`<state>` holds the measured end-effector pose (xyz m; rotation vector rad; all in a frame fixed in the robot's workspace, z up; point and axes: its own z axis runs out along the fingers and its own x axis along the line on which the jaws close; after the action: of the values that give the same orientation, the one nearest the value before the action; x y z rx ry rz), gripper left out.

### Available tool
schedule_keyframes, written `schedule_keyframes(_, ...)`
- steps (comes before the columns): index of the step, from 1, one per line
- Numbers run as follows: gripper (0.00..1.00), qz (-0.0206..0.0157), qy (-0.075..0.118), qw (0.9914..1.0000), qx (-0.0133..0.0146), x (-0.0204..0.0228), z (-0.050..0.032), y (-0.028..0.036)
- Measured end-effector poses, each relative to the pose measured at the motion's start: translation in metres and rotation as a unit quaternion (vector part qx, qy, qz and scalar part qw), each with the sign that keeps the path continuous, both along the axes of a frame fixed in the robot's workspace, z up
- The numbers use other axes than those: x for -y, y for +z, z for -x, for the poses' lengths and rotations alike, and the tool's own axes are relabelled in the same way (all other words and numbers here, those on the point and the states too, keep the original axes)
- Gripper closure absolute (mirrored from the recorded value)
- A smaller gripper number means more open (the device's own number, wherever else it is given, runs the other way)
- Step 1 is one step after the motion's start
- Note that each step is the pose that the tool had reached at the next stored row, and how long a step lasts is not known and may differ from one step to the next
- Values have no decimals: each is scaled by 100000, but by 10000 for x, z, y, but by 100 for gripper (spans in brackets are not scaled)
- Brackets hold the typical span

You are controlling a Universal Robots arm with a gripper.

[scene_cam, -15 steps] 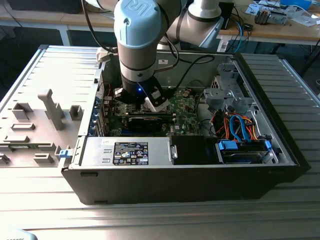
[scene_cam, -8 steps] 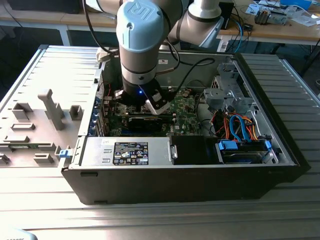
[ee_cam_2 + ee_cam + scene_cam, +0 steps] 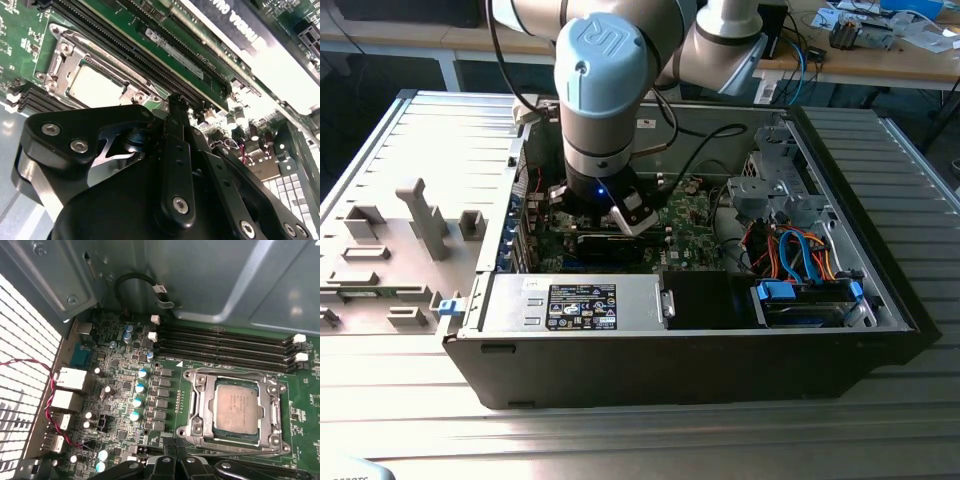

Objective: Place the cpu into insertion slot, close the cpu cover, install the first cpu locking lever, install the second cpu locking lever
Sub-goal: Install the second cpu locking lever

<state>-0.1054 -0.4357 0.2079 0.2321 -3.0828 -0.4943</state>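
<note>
Arm: the gripper is hanging low inside the open computer case, over the green motherboard in the exterior view; the case is sitting on the ribbed metal bench.
Jaws: the two black fingers are standing side by side with no gap showing between them in the second wrist view, and nothing is showing between them; they are appearing closed and empty, judged from that view.
Cpu: the cpu is lying flat in the insertion slot, silvery top up, square to the rim in the first wrist view.
Cover: the cpu cover is lying down around the chip, its window framing the metal top; it is reading as closed, though I cannot tell whether it is fully seated.
Levers: thin wire runs are showing along the socket edges; I cannot tell whether either one is hooked down.
Position: the fingers are sitting just beside the socket's near edge, apart from the chip.
Risk, levers: if a lever is standing unlatched, a closed fingertip sliding off the thin wire is likely to strike the capacitors beside the socket.
Risk, cover: pressing on a cover that is not fully seated could load the chip unevenly.
Risk, crowding: the memory slots are running close alongside, leaving little room for a sideways sweep.
</note>
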Motion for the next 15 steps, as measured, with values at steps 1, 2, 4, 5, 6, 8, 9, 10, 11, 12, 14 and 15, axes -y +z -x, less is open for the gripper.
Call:
schedule_keyframes(1, 89, -66, 3, 100000, -7, 0, 0, -14)
schedule_keyframes(2, 89, -127, 5, 100000, -8, 0, 1, -21)
schedule_keyframes(4, 89, -293, 2, 100000, -3, -1, 1, -42)
schedule_keyframes(5, 89, -359, 1, 99999, -4, -3, 1, -49)
schedule_keyframes(6, 89, -424, 8, 99999, -10, -10, 0, -57)
schedule_keyframes(8, 89, -442, 119, 99999, -4, -89, 1, -71)
schedule_keyframes(9, 89, -441, 167, 99999, 3, -131, 0, -82)
schedule_keyframes(10, 89, -450, 178, 99999, -2, -139, 0, -98)
schedule_keyframes(11, 89, -447, 185, 99999, -9, -139, -1, -110)
schedule_keyframes(12, 89, -450, 181, 99999, -10, -139, 0, -120)
schedule_keyframes(14, 89, -444, 172, 99999, -18, -139, 1, -142)
schedule_keyframes(15, 89, 382, 167, 99999, -19, -140, 1, -152)
